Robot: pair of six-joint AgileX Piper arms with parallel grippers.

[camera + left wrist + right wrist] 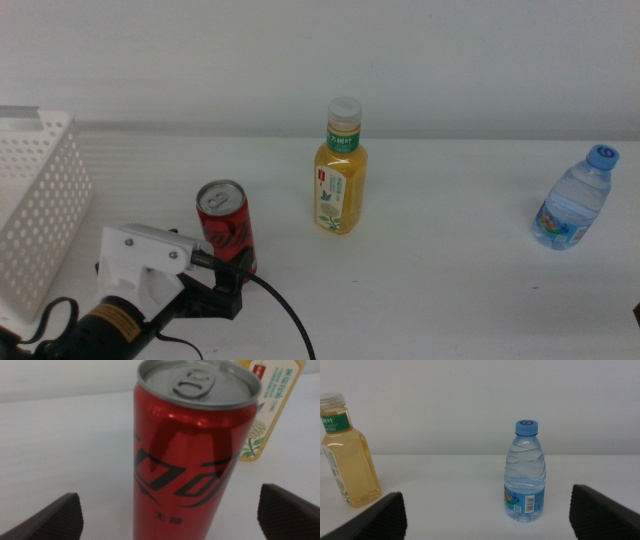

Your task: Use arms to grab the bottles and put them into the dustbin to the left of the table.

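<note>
On the broad white table (440,290), plain and matte, running back to a pale, bare wall: three containers upright and well apart from each other. Nearest the camera's left, a slim red soda can (225,225), silver top with pull tab showing. Behind it and toward the centre, a taller orange juice bottle (341,170) with green neck label and white cap. Far to the right, a small clear water bottle (576,200) with blue cap. At the left edge, a white dustbin (40,215), walls pierced by rows of round holes, resting on the tabletop, separated from the can by bare surface.

At lower left, reaching in just in front of the can: the left gripper (170,510), pale housing and thick black cable trailing toward the bottom edge. Jaws spread wide, one on either side of the can, neither touching it; can filling the space between them in the left wrist view, juice bottle visible just behind.

Out of the middle view: the right gripper (490,510), seen only through its own wrist camera, jaws likewise parted and holding nothing, facing the water bottle at some remove, juice bottle off to one side.
</note>
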